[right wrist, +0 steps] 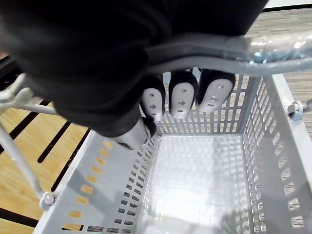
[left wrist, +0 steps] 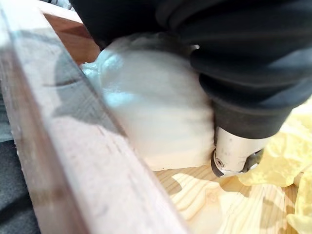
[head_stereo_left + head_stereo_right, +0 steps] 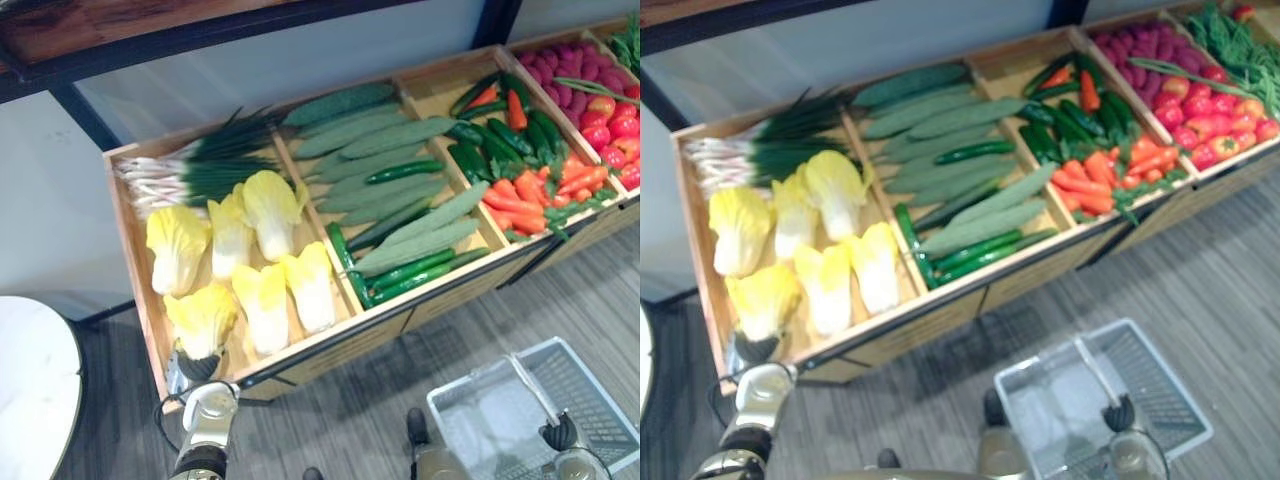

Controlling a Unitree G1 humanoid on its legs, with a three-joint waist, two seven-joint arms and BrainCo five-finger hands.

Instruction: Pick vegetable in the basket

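- Wooden display crate (image 3: 127, 250): long, divided into compartments, standing on a grey plank floor (image 3: 450, 330) against a pale wall.
- Far-left compartment: scallions (image 3: 190, 170) lie across the far end. Yellow napa cabbages (image 3: 270, 210) fill the near part.
- Task item, near-left napa cabbage (image 3: 203, 315): it lies in the crate's near-left corner, just inside the front rail (image 2: 73, 161). Its pale base points toward the robot.
- Left hand (image 3: 197, 366): it is at the near-left corner of the crate. Its dark cover lies over the pale base of that cabbage. One silver part rests against the base on the crate's floor. The fingers are hidden, so I cannot tell whether they grip it.
- Second compartment: long pale-green gourds (image 3: 370, 135) with slim dark cucumbers (image 3: 400, 270) among them.
- Third compartment: dark green peppers (image 3: 480, 150) at the far end and orange carrots (image 3: 515, 200) at the near end.
- Fourth compartment: purple vegetables (image 3: 570, 70) at the far end and red ones (image 3: 610, 130) nearer.
- Basket (image 3: 490, 370): grey perforated plastic, on the right, near side of the crate and apart from it. There are no vegetables inside.
- Handle (image 1: 273, 53): a grey bar raised over the basket.
- Right hand (image 1: 97, 58): its fingers (image 1: 183, 97) are curled round the handle, gripping it.
- White round table (image 3: 30, 380): at the near left.
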